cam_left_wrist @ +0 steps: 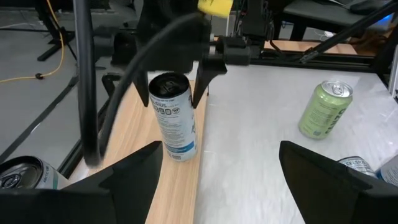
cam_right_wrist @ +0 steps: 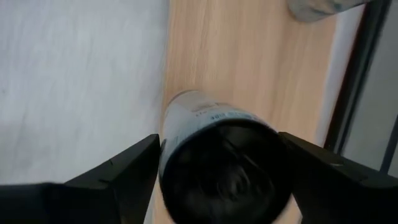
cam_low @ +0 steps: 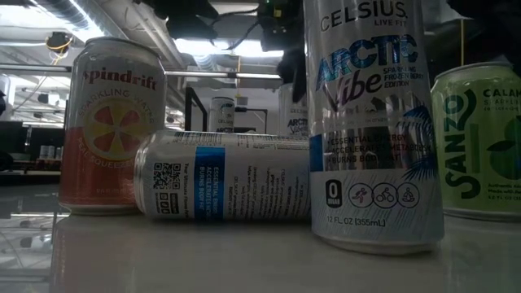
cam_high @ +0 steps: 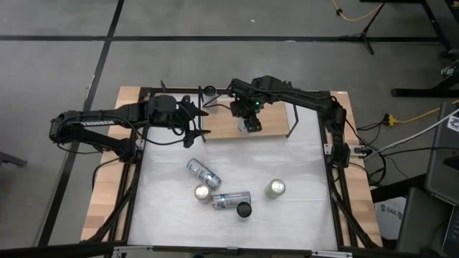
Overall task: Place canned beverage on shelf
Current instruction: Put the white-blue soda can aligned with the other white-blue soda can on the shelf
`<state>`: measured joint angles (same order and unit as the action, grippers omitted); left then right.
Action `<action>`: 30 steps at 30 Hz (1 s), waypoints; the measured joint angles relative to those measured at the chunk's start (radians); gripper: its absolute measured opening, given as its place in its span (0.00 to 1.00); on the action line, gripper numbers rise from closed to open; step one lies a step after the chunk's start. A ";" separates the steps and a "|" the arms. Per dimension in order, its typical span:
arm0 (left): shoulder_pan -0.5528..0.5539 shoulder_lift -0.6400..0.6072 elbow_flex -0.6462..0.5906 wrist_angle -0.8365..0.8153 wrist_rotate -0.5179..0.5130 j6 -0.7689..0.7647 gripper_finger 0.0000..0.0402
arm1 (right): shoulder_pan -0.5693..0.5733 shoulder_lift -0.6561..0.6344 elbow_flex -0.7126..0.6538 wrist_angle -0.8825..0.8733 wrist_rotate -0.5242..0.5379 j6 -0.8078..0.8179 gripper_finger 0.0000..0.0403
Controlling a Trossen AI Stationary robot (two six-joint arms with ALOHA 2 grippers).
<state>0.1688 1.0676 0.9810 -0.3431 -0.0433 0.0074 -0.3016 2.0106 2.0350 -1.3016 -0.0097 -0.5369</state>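
Observation:
The shelf is a light-wood board at the table's far side. A white-and-blue can stands upright near its middle, base on the wood. My right gripper comes down over this can and is shut on it; in the right wrist view the can's dark top fills the space between the fingers. My left gripper is open and empty, just off the shelf's left end, pointing toward the can. Several other cans wait on the white tabletop. My right gripper pinches the can's upper wall between its two fingers, one on each side just below the rim. The fingers point down from above. The can stands upright, with its base on the shelf board.
On the tabletop lie two cans; three more stand upright, among them a green one. Another can top shows close by my left gripper. Black wire uprights stand on the shelf.

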 joint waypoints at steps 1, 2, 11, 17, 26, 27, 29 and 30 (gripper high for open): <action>0.000 0.000 0.000 0.000 0.000 0.000 0.78 | 0.000 -0.010 0.000 0.000 0.000 0.000 0.78; 0.000 0.000 0.000 0.000 0.000 0.000 0.78 | 0.000 -0.018 0.000 0.001 0.000 0.000 0.78; 0.000 0.000 0.000 0.096 0.000 -0.004 0.78 | 0.000 -0.124 0.000 -0.025 0.000 0.009 0.78; 0.000 0.048 0.000 0.274 0.000 -0.024 0.78 | 0.000 -0.232 0.000 -0.111 0.000 0.034 0.78; 0.014 0.258 0.085 0.430 0.000 -0.027 0.78 | 0.000 -0.436 -0.098 -0.102 -0.042 0.103 0.78; 0.015 0.284 0.106 0.430 0.000 -0.026 0.78 | 0.000 -0.462 -0.127 -0.088 -0.043 0.112 0.78; 0.019 0.335 0.148 0.429 0.000 -0.025 0.78 | 0.000 -0.516 -0.192 -0.045 -0.043 0.133 0.78; 0.021 0.360 0.168 0.429 0.000 -0.025 0.78 | 0.000 -0.542 -0.231 -0.025 -0.036 0.141 0.78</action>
<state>0.1898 1.4276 1.1492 0.0861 -0.0434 -0.0175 -0.3016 1.4691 1.8043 -1.3261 -0.0454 -0.3956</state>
